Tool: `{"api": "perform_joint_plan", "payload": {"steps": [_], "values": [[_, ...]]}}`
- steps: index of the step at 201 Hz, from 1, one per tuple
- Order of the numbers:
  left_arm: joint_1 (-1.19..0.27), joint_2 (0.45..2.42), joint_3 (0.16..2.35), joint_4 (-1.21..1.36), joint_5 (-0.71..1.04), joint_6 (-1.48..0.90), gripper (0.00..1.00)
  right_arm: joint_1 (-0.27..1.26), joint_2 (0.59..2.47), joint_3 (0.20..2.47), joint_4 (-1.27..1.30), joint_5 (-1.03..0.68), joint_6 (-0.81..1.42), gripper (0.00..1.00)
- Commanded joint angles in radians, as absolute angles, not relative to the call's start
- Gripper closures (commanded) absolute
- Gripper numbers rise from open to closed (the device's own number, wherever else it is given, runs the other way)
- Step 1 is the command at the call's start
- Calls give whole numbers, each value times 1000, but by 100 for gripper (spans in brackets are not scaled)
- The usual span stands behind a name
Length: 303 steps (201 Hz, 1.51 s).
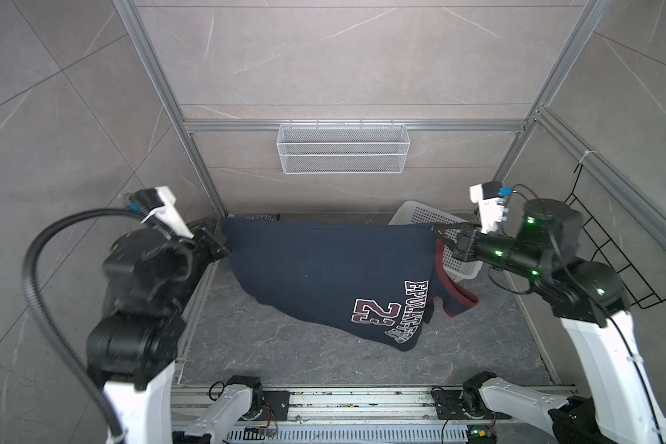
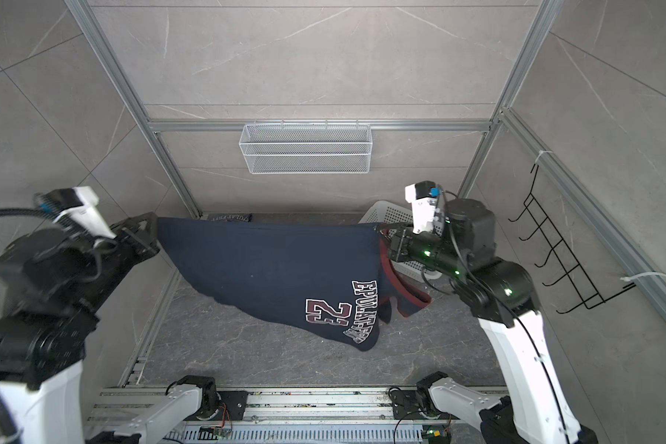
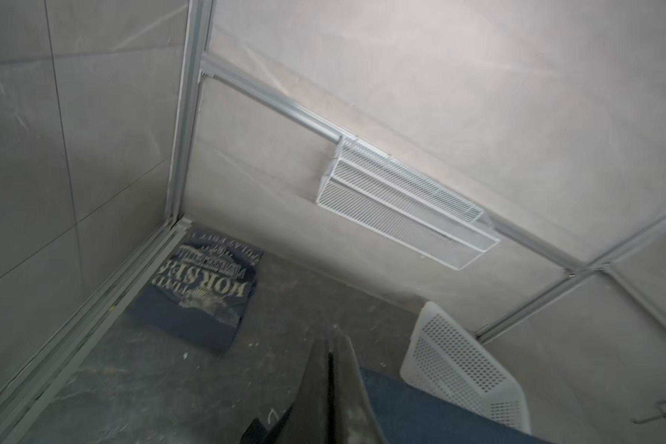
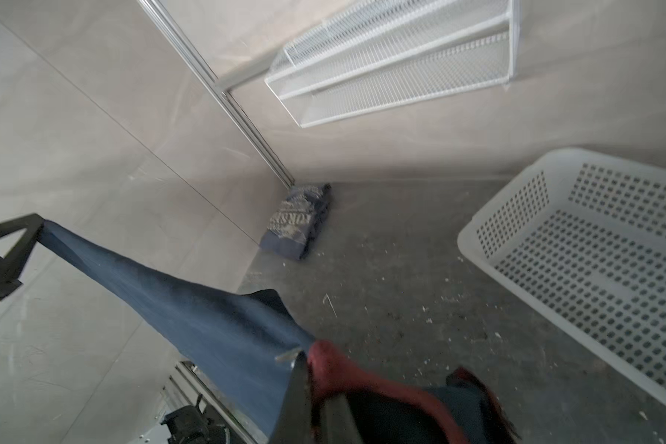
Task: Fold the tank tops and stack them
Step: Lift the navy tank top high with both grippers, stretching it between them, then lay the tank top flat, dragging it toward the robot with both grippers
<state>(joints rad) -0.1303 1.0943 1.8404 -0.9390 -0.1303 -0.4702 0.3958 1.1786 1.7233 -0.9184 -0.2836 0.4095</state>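
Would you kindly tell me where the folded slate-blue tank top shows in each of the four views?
Top view: folded slate-blue tank top, a sliver at the back wall behind the held navy top.
Top view: the same sliver.
Left wrist: whole, in the floor corner.
Right wrist: at the frame post's foot.
Shared landmark: white wire shelf.

Left arm (image 1: 147, 269) and right arm (image 1: 516, 253) spread wide; left fingers (image 3: 317, 392), right fingers (image 4: 297, 398) apparently pinched closed.
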Motion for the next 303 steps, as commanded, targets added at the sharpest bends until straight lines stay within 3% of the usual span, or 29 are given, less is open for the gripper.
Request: {"api": "perform_joint_plan", "payload": {"steps": [1, 35, 76, 111, 173, 203, 239, 303], "values": [[-126, 1248, 1787, -1085, -189, -457, 100, 392, 1230, 1574, -937, -262, 397, 100], [-122, 1328, 1568, -980, -133, -507, 100, 390, 1300, 1304, -764, -293, 441, 100], [-85, 1352, 1464, -881, -84, -532, 100, 375, 1400, 1242, -659, -276, 451, 100], [-7, 1410, 1669, -886, -49, -516, 100, 367, 1467, 1507, -704, -260, 430, 100], [83, 1636, 2329, -951, 42, -470, 100, 364, 1613, 2075, -757, -177, 420, 100], [154, 1620, 2407, -884, 111, -481, 100, 365, 1690, 2268, -793, -180, 402, 100], [163, 1406, 2102, -759, 184, -465, 100, 365, 1603, 2150, -750, -259, 404, 100], [163, 851, 1210, -837, 346, -527, 100, 416, 1222, 1283, -589, -418, 506, 100]]}}
